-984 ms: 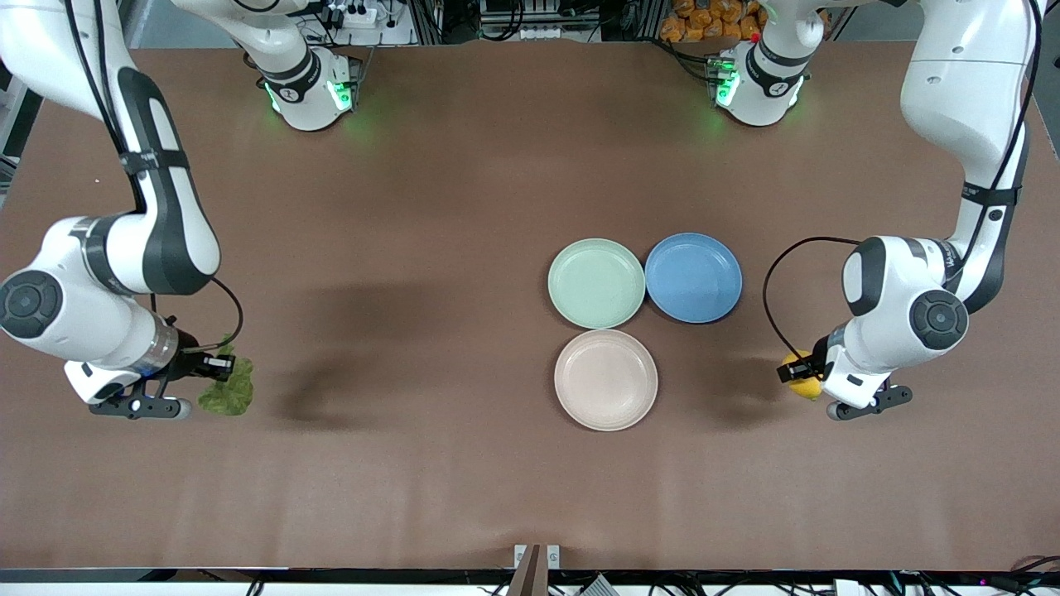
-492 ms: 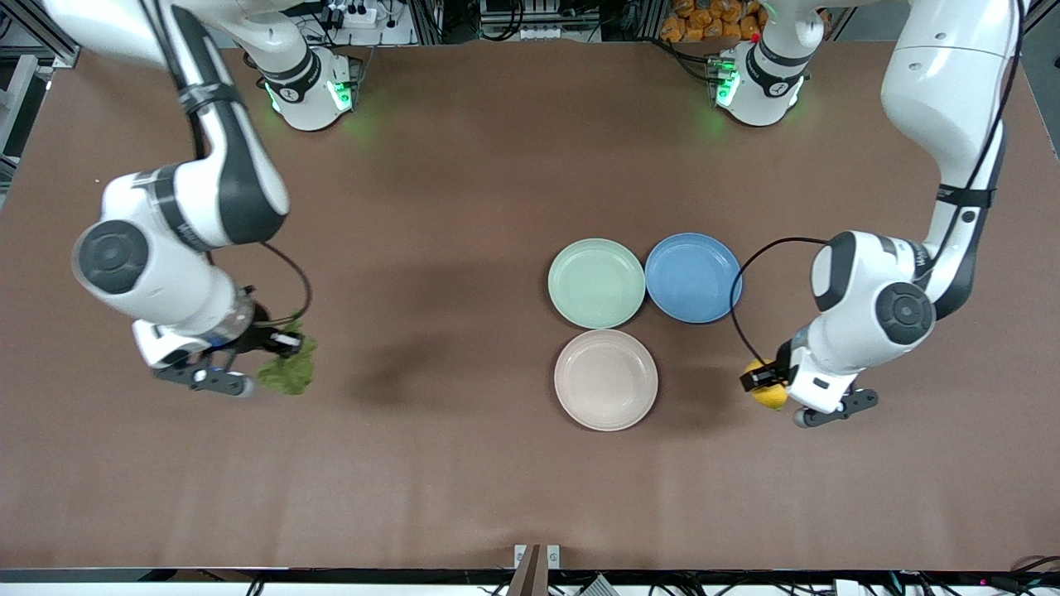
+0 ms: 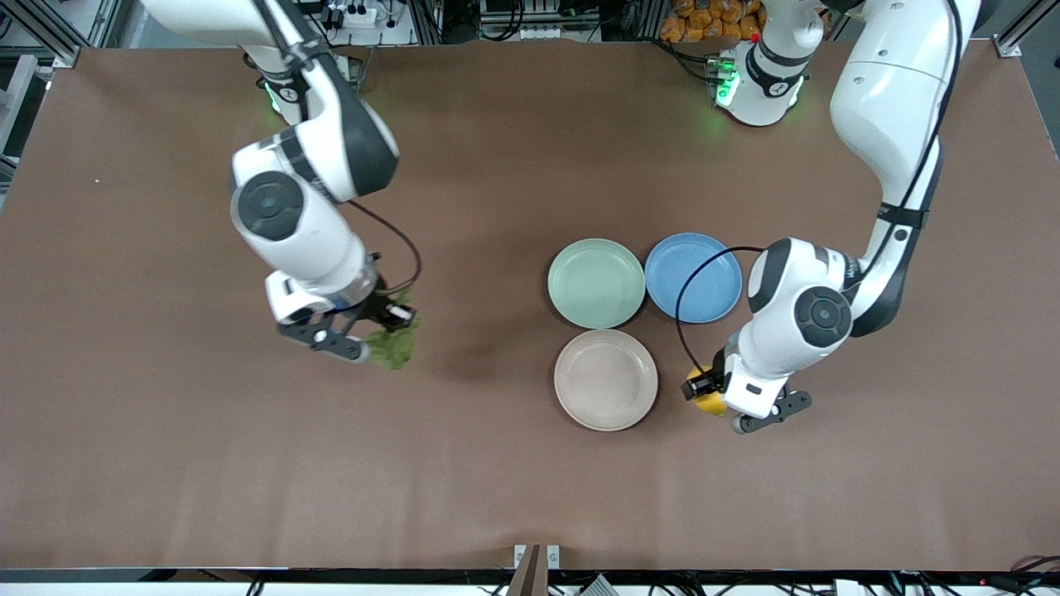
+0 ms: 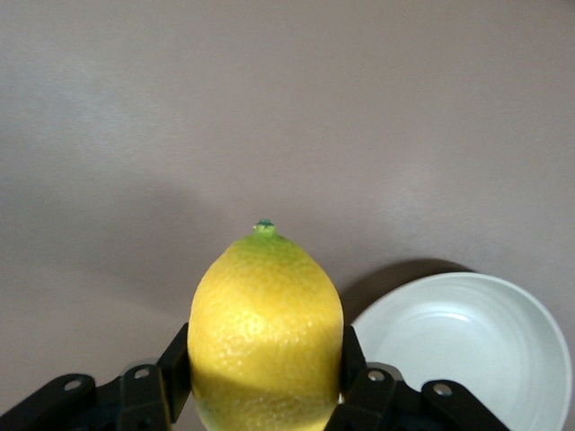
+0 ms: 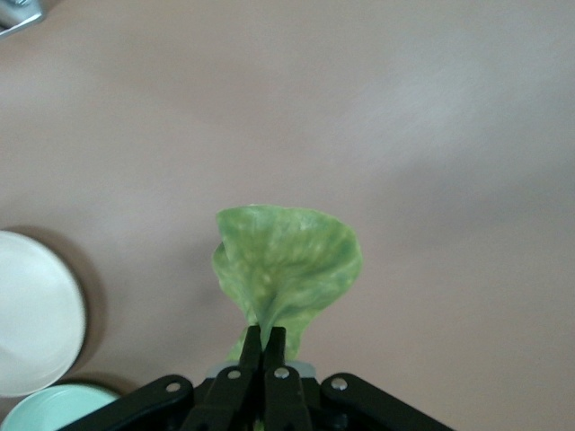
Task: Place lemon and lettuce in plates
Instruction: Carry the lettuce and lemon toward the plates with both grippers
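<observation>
Lemon (image 4: 266, 325) clamped in left gripper (image 3: 714, 399) just beside beige plate (image 3: 606, 380); right gripper (image 3: 377, 331), pinching lettuce (image 3: 392, 346), is well apart.

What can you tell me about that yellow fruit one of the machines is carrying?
The lemon is a small oval fruit with bright yellow, dimpled skin and a tiny green nub at its pointed tip. The left gripper holds it in the air, jaws pressed against its two sides, nub pointing away from the wrist. It hangs over bare table beside the beige plate, touching nothing else.
</observation>
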Tool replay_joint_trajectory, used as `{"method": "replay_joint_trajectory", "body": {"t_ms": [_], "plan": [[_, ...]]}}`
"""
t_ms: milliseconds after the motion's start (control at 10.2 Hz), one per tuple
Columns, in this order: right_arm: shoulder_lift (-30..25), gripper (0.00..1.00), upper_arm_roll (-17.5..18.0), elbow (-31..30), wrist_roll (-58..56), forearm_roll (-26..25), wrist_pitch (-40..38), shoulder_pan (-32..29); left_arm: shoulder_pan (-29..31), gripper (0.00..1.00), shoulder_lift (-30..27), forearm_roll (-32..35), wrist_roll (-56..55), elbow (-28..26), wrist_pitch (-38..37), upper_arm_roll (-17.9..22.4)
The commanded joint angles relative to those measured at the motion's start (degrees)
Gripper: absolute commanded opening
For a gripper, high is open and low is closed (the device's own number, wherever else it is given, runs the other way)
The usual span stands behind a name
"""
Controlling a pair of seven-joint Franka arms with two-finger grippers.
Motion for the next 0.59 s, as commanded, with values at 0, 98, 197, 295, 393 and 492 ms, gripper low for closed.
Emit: {"method": "replay_joint_trajectory", "body": {"t_ms": [0, 98, 197, 295, 393, 492], "plan": [[2.7, 0.0, -0.7, 0.9, 7.7, 1.6, 6.0, 4.5, -2.5, 0.0, 2.2, -1.3, -2.5, 1.8, 3.8, 0.3], [3.7, 0.0, -0.7, 0.9, 10.1, 1.6, 8.7, 6.4, -4.7, 0.0, 3.0, -3.0, -2.7, 1.8, 5.3, 0.3], [4.9, 0.0, -0.7, 0.9, 12.3, 1.6, 11.1, 8.1, -6.3, 0.0, 3.5, -3.8, -2.9, 1.7, 6.0, 0.4], [6.5, 0.0, -0.7, 0.9, 14.5, 1.4, 13.8, 10.1, -7.2, 0.0, 4.0, -3.8, -4.1, 1.6, 6.1, 0.4], [7.9, 0.0, -0.7, 0.9, 15.8, 1.3, 16.0, 11.7, -7.5, 0.0, 4.6, -3.7, -4.7, 1.6, 6.0, 0.4], [9.1, 0.0, -0.8, 0.9, 17.6, 1.2, 17.9, 13.6, -8.7, 0.0, 4.9, -3.8, -4.8, 1.5, 6.1, 0.4]]}}
